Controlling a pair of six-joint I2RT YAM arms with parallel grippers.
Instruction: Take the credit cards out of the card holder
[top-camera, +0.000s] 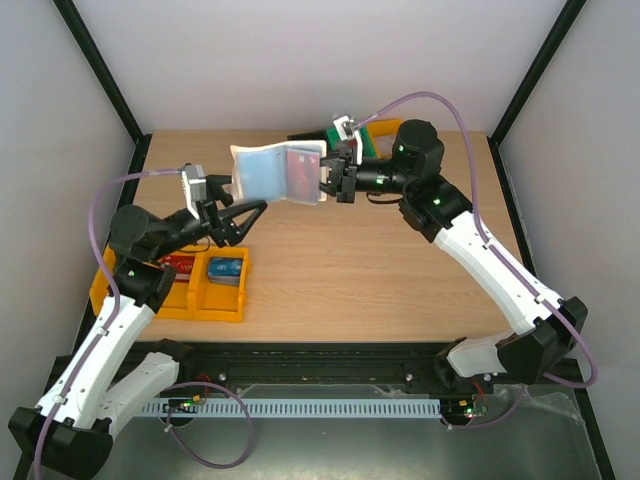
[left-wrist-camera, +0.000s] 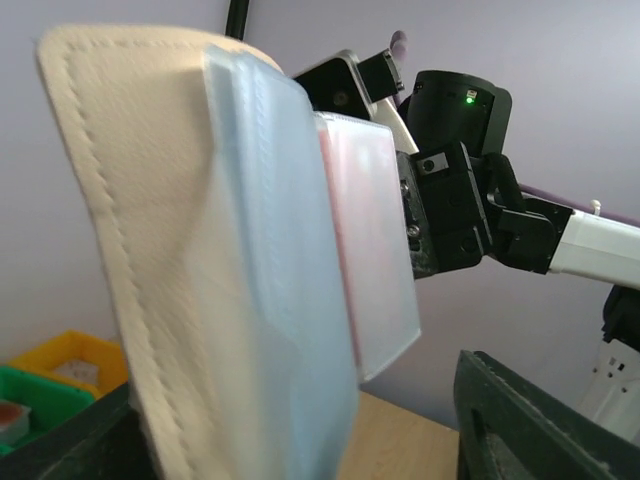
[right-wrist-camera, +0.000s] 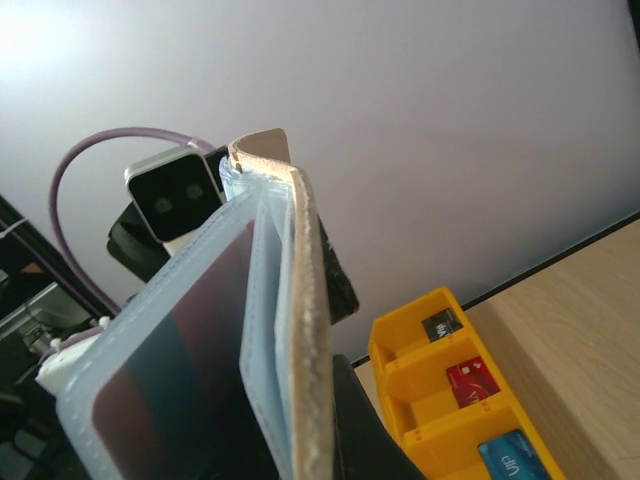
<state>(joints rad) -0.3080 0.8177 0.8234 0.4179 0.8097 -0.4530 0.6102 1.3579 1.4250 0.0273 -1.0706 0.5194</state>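
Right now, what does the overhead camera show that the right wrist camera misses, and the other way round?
Only overhead: both arms whole, the right gripper pinching the open card holder in the air, the left gripper open beside it, a green bin behind. Only the right wrist: a dark card in an end compartment of the yellow bin, hidden overhead by the left arm. Both: the card holder with a red card in its sleeve, and the yellow bin holding a blue card.
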